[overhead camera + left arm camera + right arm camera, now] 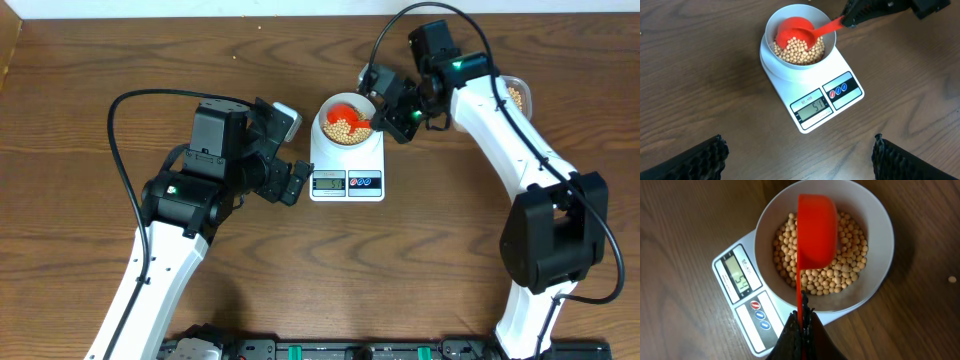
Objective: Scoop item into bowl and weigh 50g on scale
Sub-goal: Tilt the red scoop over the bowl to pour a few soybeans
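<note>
The right gripper [802, 325], reaching in from 3 o'clock in the overhead view, has its jaws pressed together on the handle of a red scoop [816, 227]. The scoop's cup is turned sideways inside the pale bowl [880, 245], on or just above the soybeans [840, 272]. The bowl sits on the 12 o'clock end of the white kitchen scale [322, 160]. The scale's display [812, 107] reads five-something; the second digit is unclear. The left gripper [290, 150] hovers at 9 o'clock of the scale, spread wide and empty. At the bowl's 3 o'clock, a tub [517, 95] of beans peeks from behind the right arm.
</note>
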### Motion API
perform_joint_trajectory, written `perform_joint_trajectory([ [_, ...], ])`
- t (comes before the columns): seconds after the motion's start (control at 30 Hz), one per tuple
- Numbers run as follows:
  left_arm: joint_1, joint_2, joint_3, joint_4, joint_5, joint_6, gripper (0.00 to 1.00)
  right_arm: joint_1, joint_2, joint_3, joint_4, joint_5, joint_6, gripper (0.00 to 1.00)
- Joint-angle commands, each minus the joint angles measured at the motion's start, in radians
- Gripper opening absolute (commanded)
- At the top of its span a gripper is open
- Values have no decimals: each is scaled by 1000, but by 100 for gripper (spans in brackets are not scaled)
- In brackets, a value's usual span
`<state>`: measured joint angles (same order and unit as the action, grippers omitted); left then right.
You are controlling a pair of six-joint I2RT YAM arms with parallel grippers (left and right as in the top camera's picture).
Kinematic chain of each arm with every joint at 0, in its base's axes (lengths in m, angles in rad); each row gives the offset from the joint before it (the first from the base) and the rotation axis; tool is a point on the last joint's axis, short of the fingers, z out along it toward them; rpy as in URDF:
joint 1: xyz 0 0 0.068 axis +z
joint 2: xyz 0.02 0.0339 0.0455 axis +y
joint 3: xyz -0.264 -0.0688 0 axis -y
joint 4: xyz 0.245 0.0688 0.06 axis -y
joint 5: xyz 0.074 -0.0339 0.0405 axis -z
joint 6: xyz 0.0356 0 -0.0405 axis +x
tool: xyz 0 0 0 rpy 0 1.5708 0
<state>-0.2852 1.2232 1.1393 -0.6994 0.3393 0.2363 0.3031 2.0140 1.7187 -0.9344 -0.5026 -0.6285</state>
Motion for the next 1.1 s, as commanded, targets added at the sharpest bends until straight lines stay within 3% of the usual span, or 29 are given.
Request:
perform_joint_trajectory([
  [0.0, -2, 0, -3, 0, 12, 2, 94, -21, -11, -8, -2, -60, 56, 1],
  [0.67, -2, 0, -3, 0, 12, 2, 94, -132, -11, -5, 0, -339, 93, 1],
  [1.07, -2, 0, -3, 0, 12, 2, 94, -140, -20, -4, 1, -368, 93, 1],
])
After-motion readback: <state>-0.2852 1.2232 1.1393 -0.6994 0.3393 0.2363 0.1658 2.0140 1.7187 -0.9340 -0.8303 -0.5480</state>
